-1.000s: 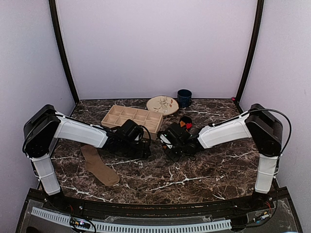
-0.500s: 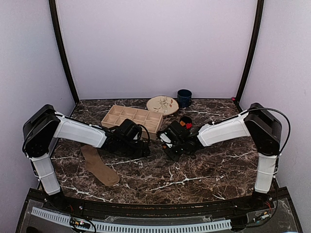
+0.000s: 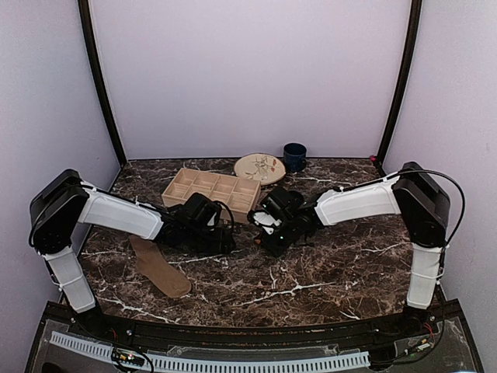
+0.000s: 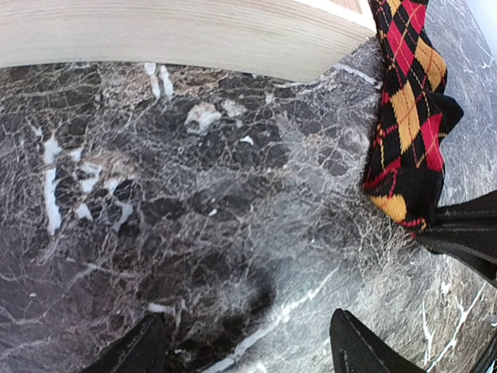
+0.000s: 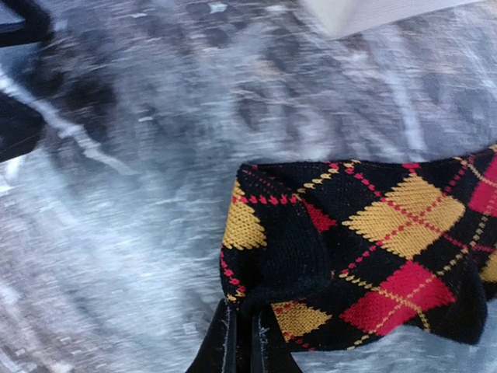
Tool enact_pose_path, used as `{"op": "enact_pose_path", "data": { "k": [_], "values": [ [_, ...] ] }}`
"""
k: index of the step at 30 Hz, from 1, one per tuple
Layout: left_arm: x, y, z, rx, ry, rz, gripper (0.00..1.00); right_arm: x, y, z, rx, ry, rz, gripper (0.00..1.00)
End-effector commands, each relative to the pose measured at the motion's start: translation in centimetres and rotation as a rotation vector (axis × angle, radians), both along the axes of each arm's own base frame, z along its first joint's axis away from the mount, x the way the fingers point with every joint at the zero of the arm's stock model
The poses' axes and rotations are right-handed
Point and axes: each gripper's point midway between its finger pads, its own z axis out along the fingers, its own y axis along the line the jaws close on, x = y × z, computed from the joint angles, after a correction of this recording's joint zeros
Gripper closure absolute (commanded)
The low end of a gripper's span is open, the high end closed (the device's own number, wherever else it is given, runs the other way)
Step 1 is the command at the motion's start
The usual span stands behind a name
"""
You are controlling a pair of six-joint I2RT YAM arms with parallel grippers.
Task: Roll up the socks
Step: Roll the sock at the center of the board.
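No text, label, brand or number was legible in any view — the plate (image 3: 260,168) carried only a drawn motif, and the sock (image 5: 388,225) only a red, yellow and black argyle pattern.

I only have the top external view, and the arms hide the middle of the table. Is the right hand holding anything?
Observer: Yes, the right hand is shut on the edge of a black, red and yellow argyle sock.
Operator: And the left hand?
Observer: The left hand is open over the marble table, nothing between its fingers.
Operator: Where is the sock from it?
Observer: Off to one side, its far end lying by a corner of the wooden tray.
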Motion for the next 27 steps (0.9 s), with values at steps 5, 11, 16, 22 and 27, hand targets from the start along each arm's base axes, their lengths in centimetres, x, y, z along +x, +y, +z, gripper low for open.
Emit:
{"op": "enact_pose_path", "data": {
  "k": [5,11,16,22,27],
  "values": [
    [-1.6,1.4,0.0,0.012,0.015,-0.039,0.24,-4.1,3.1,2.2,0.203,0.297,0.066,1.0],
    [-2.4,1.3,0.8,-0.029,0.0,-0.069,0.24,-5.9,4.6,2.4,0.319,0.476,0.072,1.0],
    [-2.8,1.2,1.5,-0.05,-0.02,-0.092,0.24,-6.4,5.1,1.9,0.39,0.576,0.046,1.0],
    [-3.1,0.3,2.5,-0.067,-0.042,-0.132,0.24,-6.6,4.7,0.7,0.431,0.639,0.012,1.0],
    [-3.4,-0.3,2.8,-0.068,-0.049,-0.159,0.24,-5.8,4.3,1.5,0.492,0.645,-0.022,1.0]
  ]
}}
